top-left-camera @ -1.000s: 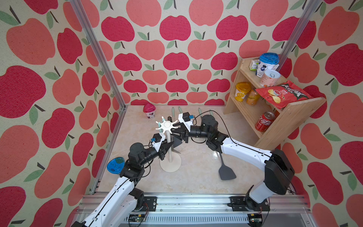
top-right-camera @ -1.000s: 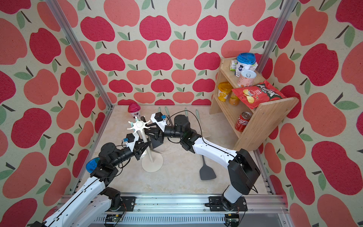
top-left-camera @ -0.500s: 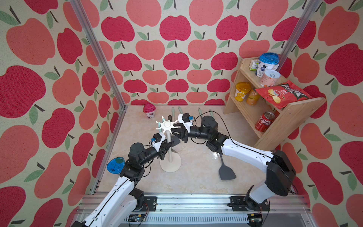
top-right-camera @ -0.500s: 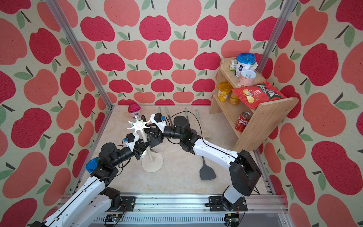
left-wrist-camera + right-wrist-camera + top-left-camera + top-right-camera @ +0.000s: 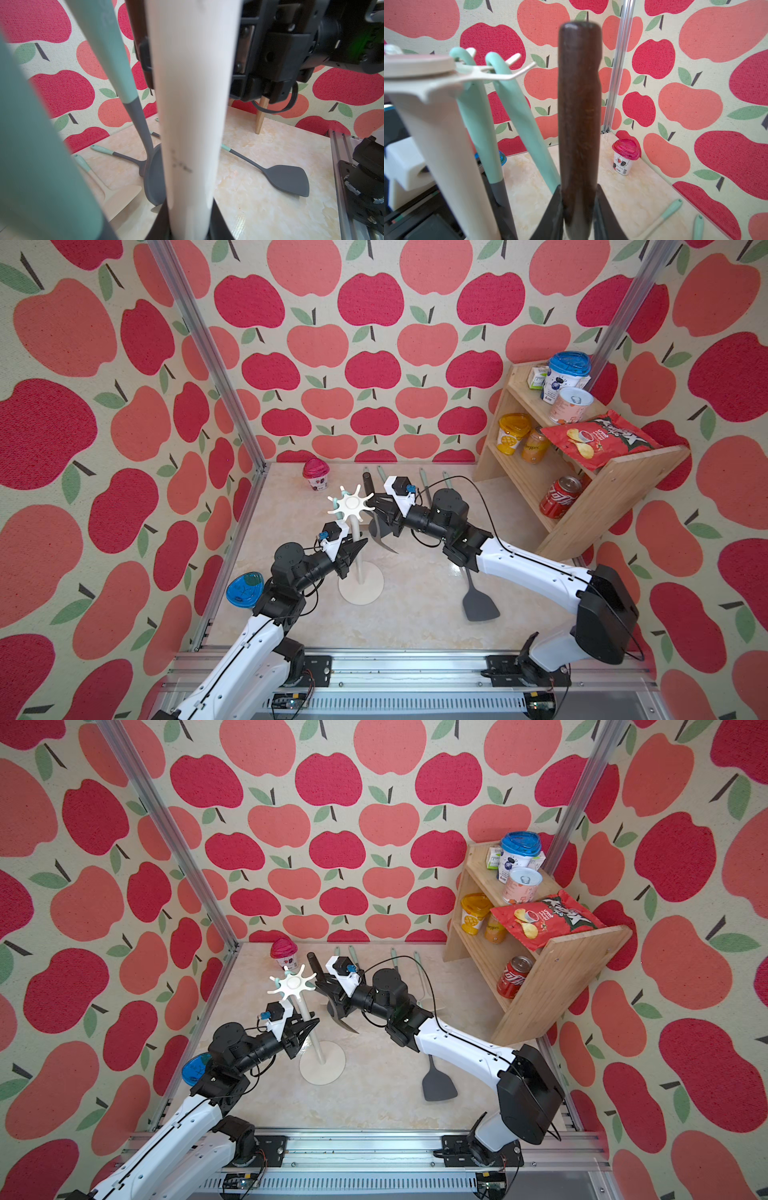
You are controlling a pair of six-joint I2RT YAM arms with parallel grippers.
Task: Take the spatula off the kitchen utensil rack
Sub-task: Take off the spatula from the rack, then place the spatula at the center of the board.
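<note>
**Right tool has closed on the spatula; handle looks free of the hook**

Clock set from above, 12 at the back wall.

Change in the last second: my right tool has pinched in and now sits narrow on the dark wooden handle of the spatula. The arm itself has shifted a little sideways and is still moving, and the tool has turned. The left tool is as it was, closed narrow around the pole of the kitchen utensil rack, steadying it.

Where the spatula is: upright in the right tool, just beside the rack's star top at about 1 o'clock, blade hanging below the tool. In the right wrist view the handle's end stands apart from the nearest hook arm, and I see nothing looped over it. I cannot tell whether the blade touches the pole.

Two mint-handled utensils hang on the rack. A grey turner lies on the bench at 4 o'clock of the rack's base.

Reading: the grip is made, so I judge the unhooking nearly done. Next I would draw the spatula toward 3 o'clock, clear of the rack, and slowly, since the blade could catch the pole or swing the hanging handles.
</note>
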